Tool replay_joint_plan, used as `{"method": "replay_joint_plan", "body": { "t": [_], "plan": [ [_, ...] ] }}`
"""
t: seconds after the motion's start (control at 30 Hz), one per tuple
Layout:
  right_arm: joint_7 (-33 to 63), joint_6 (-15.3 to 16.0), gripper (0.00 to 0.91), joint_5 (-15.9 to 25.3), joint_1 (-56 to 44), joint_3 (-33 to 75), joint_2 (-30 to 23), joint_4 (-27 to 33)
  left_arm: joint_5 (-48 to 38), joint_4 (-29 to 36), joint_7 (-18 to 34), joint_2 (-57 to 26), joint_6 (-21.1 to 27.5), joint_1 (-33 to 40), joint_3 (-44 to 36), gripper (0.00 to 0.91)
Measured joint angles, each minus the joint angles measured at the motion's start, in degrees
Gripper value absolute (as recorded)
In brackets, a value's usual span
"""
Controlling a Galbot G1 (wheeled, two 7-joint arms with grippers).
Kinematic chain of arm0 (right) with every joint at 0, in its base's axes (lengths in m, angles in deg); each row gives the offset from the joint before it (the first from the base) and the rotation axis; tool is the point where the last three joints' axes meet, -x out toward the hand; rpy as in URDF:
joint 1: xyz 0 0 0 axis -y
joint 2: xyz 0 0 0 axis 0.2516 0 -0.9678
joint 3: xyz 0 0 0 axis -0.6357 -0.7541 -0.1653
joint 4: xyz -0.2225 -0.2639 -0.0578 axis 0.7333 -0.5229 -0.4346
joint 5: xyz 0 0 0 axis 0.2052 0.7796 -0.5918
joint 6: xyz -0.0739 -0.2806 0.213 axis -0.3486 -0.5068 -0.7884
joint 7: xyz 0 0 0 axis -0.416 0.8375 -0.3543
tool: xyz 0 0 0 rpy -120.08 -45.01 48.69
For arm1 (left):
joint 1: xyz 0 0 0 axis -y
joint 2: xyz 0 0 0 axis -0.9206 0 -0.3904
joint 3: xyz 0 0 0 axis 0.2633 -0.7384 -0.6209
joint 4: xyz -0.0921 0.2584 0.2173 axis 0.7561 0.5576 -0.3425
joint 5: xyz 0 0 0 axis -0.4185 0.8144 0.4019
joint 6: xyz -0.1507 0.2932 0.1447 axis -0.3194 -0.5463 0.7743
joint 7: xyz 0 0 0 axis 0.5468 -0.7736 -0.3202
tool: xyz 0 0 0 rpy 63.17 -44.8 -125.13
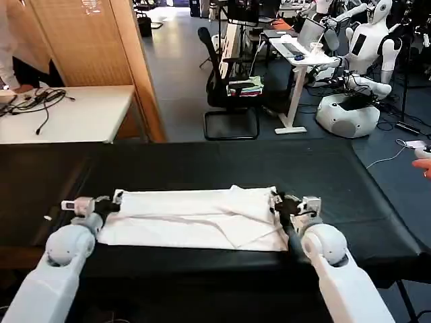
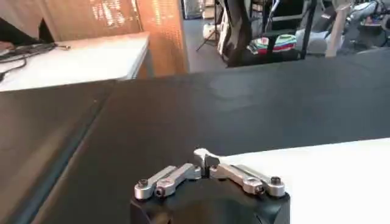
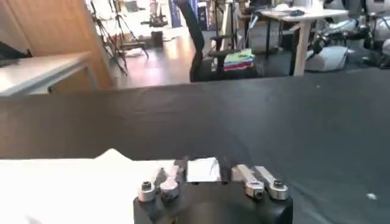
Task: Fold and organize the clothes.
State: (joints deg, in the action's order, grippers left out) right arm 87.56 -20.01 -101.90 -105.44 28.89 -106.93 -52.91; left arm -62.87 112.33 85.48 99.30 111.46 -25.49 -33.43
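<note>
- White T-shirt (image 1: 195,219) lies crumpled and half-folded, lower centre of the frame, on the black table (image 1: 202,168).
- Left gripper (image 1: 116,200) clenched on its left edge; right gripper (image 1: 277,202) pinching the right edge.
- Office chair (image 1: 225,81) stands beyond, upper centre.

Even indoor overhead light, fairly bright. White T-shirt (image 1: 195,219) nearly blown out, folds faint. Black counter (image 1: 202,165) matte, soft sheen toward 12 o'clock. Wrist views soft, background blurred; glare on wood panel (image 2: 116,12) at 11 o'clock.
</note>
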Motion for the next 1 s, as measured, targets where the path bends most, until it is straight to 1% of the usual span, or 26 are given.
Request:
{"method": "replay_joint_plan", "body": {
  "t": [0.2, 0.3, 0.4, 0.77, 0.8, 0.87, 0.9, 0.93, 0.97, 1.0],
  "plan": [
    [-0.03, 0.12, 0.878, -0.64, -3.22, 1.74, 1.06, -4.81, -2.11, 2.47, 0.24, -1.35, 0.32, -2.03, 1.72, 0.878],
    [-0.05, 0.16, 0.878, -0.70, -4.45, 2.32, 1.19, -6.69, -4.97, 3.89, 0.34, -1.05, 0.43, -3.53, 2.95, 0.878],
    [-0.10, 0.17, 0.878, -0.71, -5.38, 2.64, 1.25, -7.89, -6.62, 4.95, 0.39, -0.40, 0.07, -5.44, 4.14, 0.878],
    [-0.36, 0.01, 0.878, -0.70, -7.41, 3.88, 1.69, -10.13, -6.49, 6.79, -0.21, 3.14, -1.44, -12.00, 7.40, 0.878],
    [-0.37, 0.01, 0.878, -0.70, -7.48, 3.97, 1.72, -10.18, -6.57, 6.94, -0.32, 3.39, -1.49, -12.45, 7.54, 0.839],
    [-0.38, -0.02, 0.878, -0.70, -7.54, 4.05, 1.73, -10.32, -6.51, 7.51, -0.43, 4.02, -1.56, -13.37, 7.75, 0.673],
    [-0.39, -0.02, 0.878, -0.70, -7.58, 4.10, 1.73, -10.44, -6.39, 7.66, -0.48, 4.30, -1.57, -13.68, 7.75, 0.634],
    [-0.39, -0.04, 0.878, -0.70, -7.61, 4.12, 1.72, -10.53, -6.18, 7.79, -0.50, 4.55, -1.62, -13.99, 7.76, 0.468],
    [-0.39, -0.05, 0.878, -0.70, -7.67, 4.20, 1.68, -10.62, -6.00, 7.97, -0.50, 4.87, -1.69, -14.23, 7.77, 0.410],
    [-0.40, -0.07, 0.878, -0.70, -7.76, 4.28, 1.63, -10.70, -5.86, 8.08, -0.50, 5.13, -1.73, -14.37, 7.77, 0.322]
  ]
}}
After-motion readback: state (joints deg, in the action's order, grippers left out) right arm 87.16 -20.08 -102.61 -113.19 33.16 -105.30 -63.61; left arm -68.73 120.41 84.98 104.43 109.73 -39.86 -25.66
